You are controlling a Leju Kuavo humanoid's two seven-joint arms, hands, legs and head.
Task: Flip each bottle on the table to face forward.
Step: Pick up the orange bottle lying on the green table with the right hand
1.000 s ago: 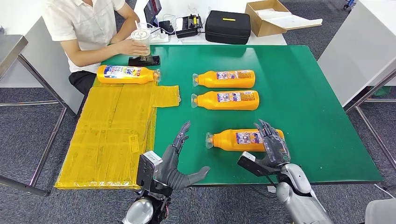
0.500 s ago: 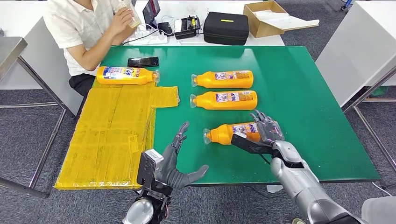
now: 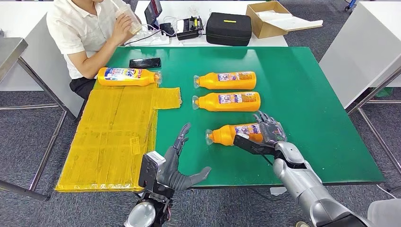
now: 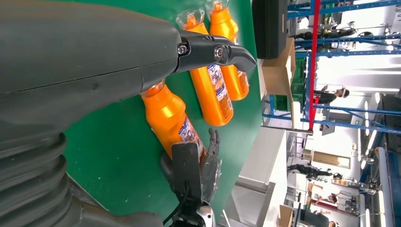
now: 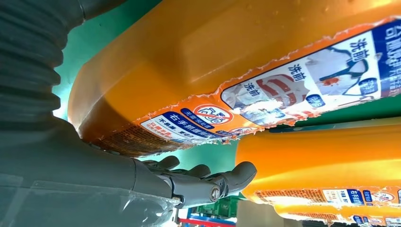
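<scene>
A robotics test lab is operating inside an industrial hall: blue steel racking [image 4: 326, 61] is rising behind a green-topped work table [image 3: 307, 94] and equipment case [image 3: 230, 27].

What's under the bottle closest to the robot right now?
The nearest bottle lies slightly tilted on the green table, with the right hand at its base end. Whether the fingers reach beneath it is hidden by the bottle and hand.
</scene>
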